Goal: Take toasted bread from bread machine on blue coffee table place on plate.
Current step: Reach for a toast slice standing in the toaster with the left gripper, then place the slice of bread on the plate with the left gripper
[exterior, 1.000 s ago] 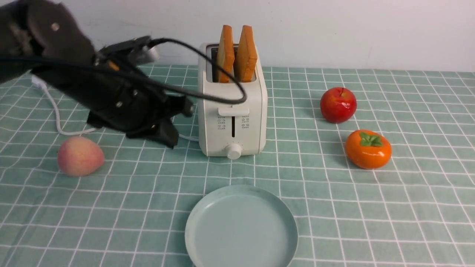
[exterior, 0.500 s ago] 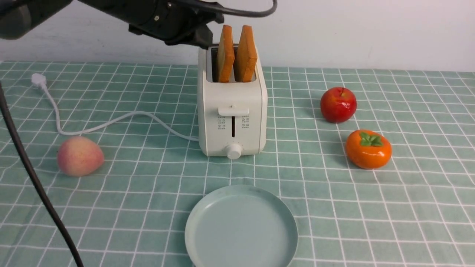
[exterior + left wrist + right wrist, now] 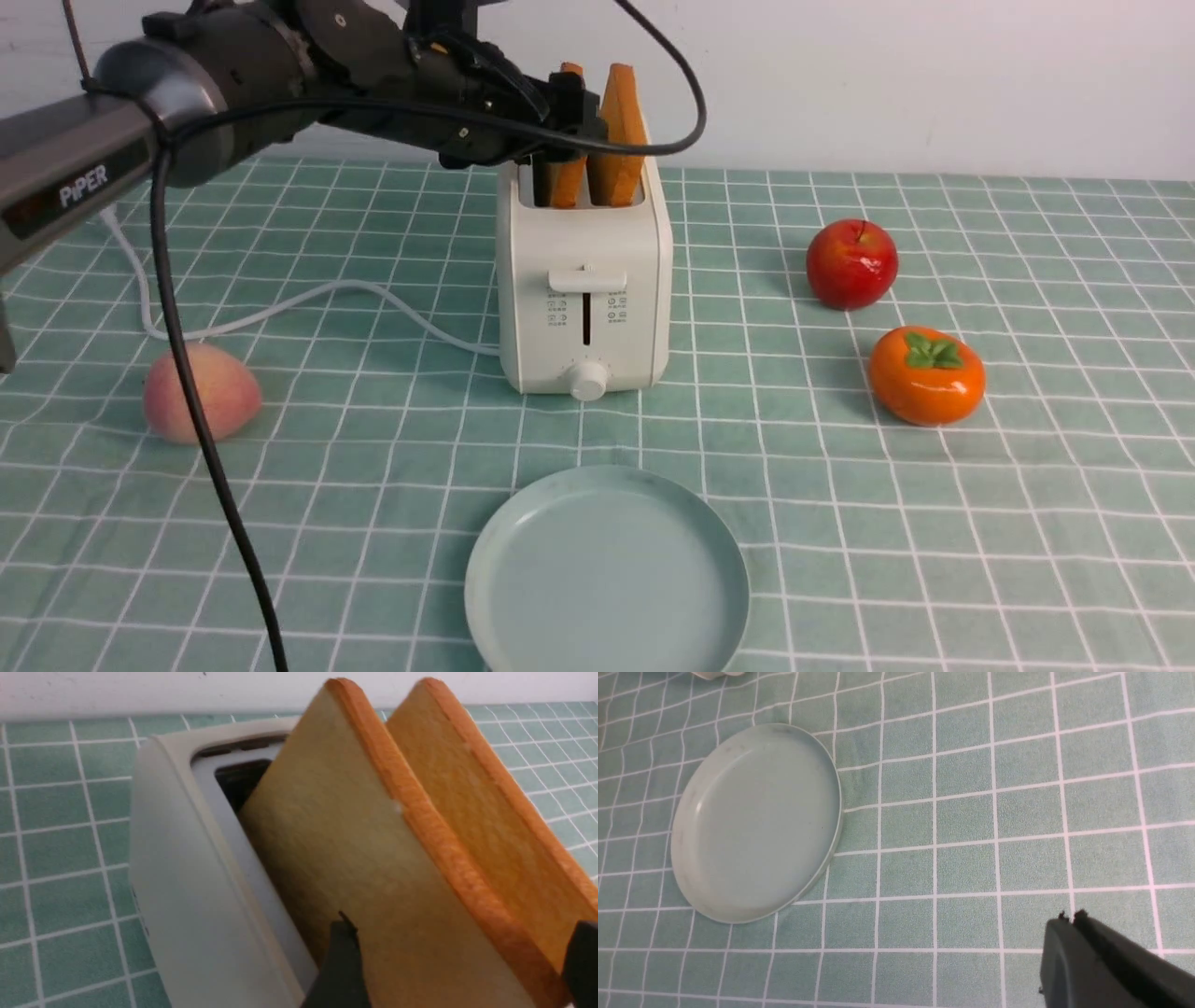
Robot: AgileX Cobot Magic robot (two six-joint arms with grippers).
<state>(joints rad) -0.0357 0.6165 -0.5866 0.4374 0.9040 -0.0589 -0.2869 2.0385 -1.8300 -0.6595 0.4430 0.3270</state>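
Note:
The cream-white bread machine (image 3: pixel 583 280) stands mid-table on the blue coffee table (image 3: pixel 934 523), with two toasted bread slices upright in its slots. My left gripper (image 3: pixel 565 103) is open at the toaster's top and straddles the left slice (image 3: pixel 567 182). The right slice (image 3: pixel 618 131) stands free beside it. In the left wrist view my left gripper (image 3: pixel 462 942) has one finger on each side of the near slice (image 3: pixel 355 858), above the toaster (image 3: pixel 187 882). The plate (image 3: pixel 607 569) lies bare in front of the toaster. My right gripper (image 3: pixel 1069 917) is shut and empty above the cloth, beside the plate (image 3: pixel 756 821).
A red apple (image 3: pixel 850 263) and an orange persimmon (image 3: pixel 926 374) sit right of the toaster. A peach (image 3: pixel 201 392) lies at the left. The toaster's white cord (image 3: pixel 280 308) runs leftward across the cloth. My left arm's black cable (image 3: pixel 215 467) hangs down at the left.
My left arm has risen from low beside the toaster's left side and swung right. Its open jaws now sit around the left slice. Toast, toaster and plate have not moved.

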